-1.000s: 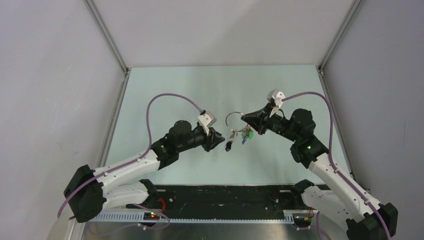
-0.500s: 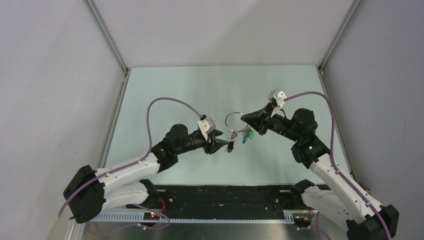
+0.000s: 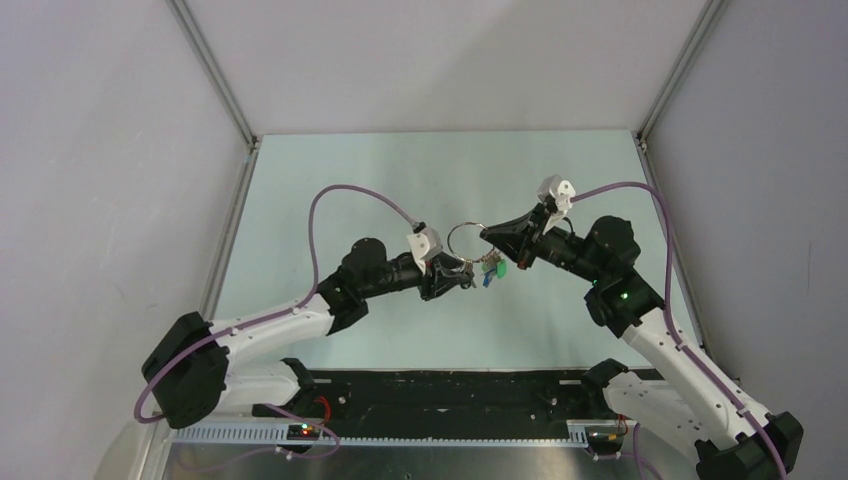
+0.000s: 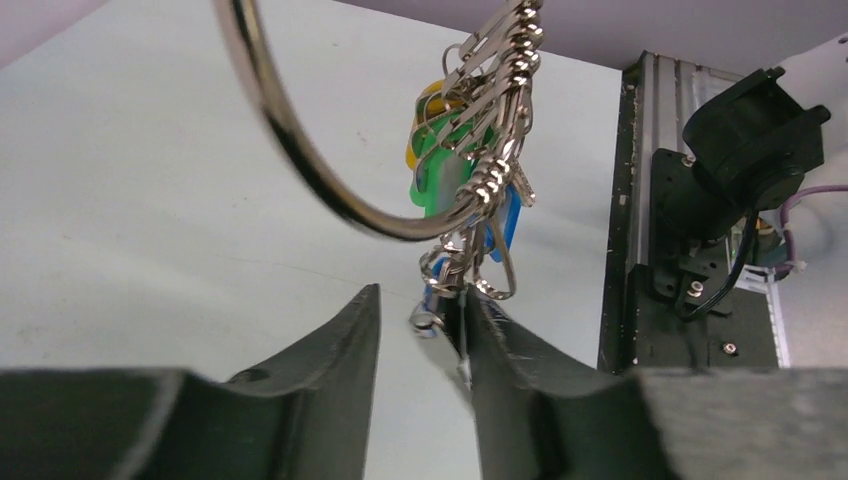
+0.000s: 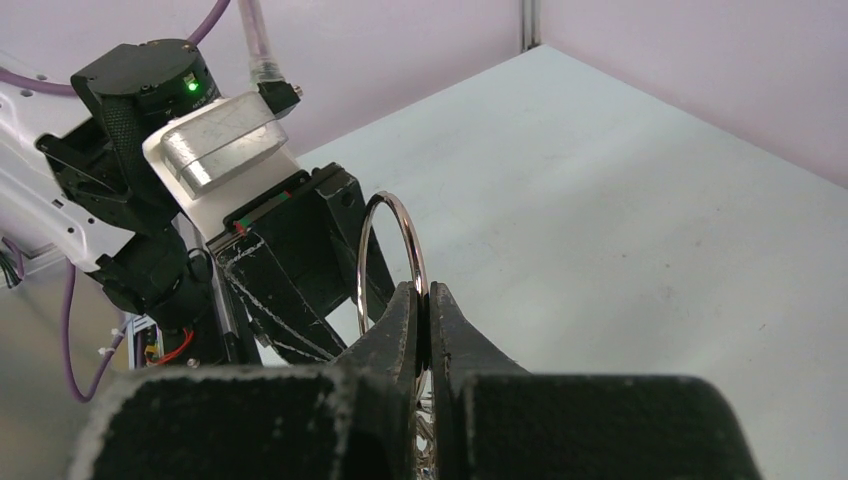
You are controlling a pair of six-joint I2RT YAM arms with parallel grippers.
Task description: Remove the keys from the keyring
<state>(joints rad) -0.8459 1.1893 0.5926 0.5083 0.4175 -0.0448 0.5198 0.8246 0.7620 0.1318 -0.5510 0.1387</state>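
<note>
My right gripper (image 3: 487, 235) is shut on the silver keyring (image 3: 461, 237) and holds it upright above the table; the right wrist view shows the ring's wire (image 5: 392, 203) pinched between the closed fingertips (image 5: 424, 295). The keys (image 3: 491, 266), with green, yellow and blue heads (image 4: 446, 168), hang on small clips from the ring's low side (image 4: 300, 140). My left gripper (image 3: 463, 277) is open right under the bunch. One dangling key (image 4: 452, 330) hangs between its jaws, lying against the right finger (image 4: 500, 350); the left finger (image 4: 345, 345) stands apart from it.
The pale green table (image 3: 380, 180) is bordered by grey walls with aluminium posts. A black rail (image 3: 450, 390) with the arm bases runs along the near edge and shows in the left wrist view (image 4: 690, 250).
My left gripper moved right and up to the hanging keys, and now has one key between its open jaws. My right gripper has kept the ring nearly still.
</note>
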